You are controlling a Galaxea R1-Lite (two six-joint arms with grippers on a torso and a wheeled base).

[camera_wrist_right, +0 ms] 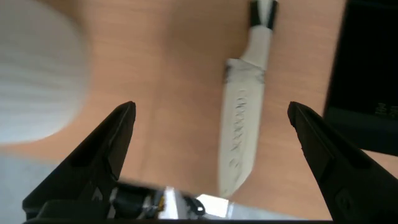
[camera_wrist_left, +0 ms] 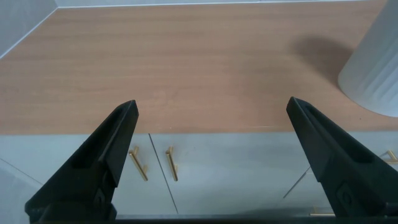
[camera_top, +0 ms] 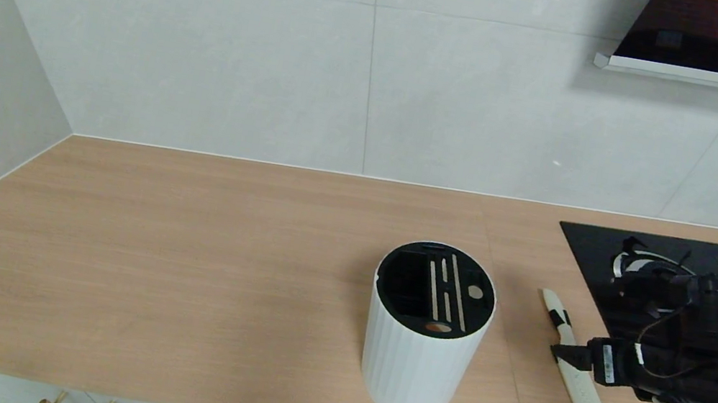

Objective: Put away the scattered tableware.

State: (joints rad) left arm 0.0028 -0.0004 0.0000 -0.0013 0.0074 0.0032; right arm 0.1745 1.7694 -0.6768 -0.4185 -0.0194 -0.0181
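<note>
Looking down from the head view, a pale wooden countertop (camera_top: 174,258) runs wide and bare on the robot's left of a white ribbed cylindrical holder with a black slotted top (camera_top: 425,344). That holder stands upright close to the counter's front edge, and a grey tiled wall (camera_top: 207,59) closes off the back. To the holder's right, well apart from it, a white knife with a black band on its handle (camera_top: 575,373) lies flat and slanted, its blade end reaching nearly to the front edge. Beyond the knife, farther from the holder, sits a flat black cooktop (camera_top: 588,269), and the bare strip between holder and knife is fairly wide. The right gripper (camera_top: 563,353) hangs over the knife's middle, on the side away from the holder. In the left wrist view, the left gripper (camera_wrist_left: 211,106) has its jaws spread wide with nothing between them, poised off the counter's front edge, above white cabinet doors (camera_wrist_left: 236,174) with brass handles (camera_wrist_left: 171,163). The holder's (camera_wrist_left: 373,74) ribbed wall shows off to one side of it. In the right wrist view, the right gripper (camera_wrist_right: 211,107) is also spread wide, and the knife (camera_wrist_right: 242,124) lies lengthwise on the wood in the gap between its fingers, a little nearer the finger (camera_wrist_right: 323,155) on the cooktop (camera_wrist_right: 367,62) side than the one on the holder (camera_wrist_right: 37,68) side, and apart from both.
</note>
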